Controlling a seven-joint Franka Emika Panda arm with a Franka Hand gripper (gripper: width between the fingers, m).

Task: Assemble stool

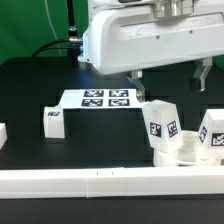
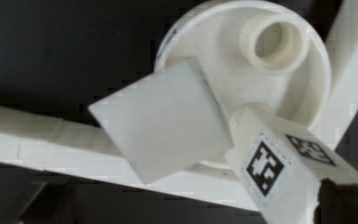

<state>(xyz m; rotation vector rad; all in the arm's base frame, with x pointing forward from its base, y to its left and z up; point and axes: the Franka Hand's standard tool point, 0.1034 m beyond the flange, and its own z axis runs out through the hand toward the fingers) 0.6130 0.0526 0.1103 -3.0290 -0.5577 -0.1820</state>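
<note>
Currently: seat (image 1: 186, 153), lower right of frame, carrying centre leg (image 1: 160, 124) and edge leg (image 1: 213, 131). Loose leg (image 1: 53, 121) at mid left. Gripper (image 1: 172, 82) above seat, jaws wide, empty. I'd flag: descending could clip centre leg, tilting it.

The marker board (image 1: 100, 98) lies at centre frame; a loose leg (image 1: 53, 122) lies on its side at left; two legs (image 1: 160, 123) rise from the seat disc (image 1: 178, 153), lower right.
</note>
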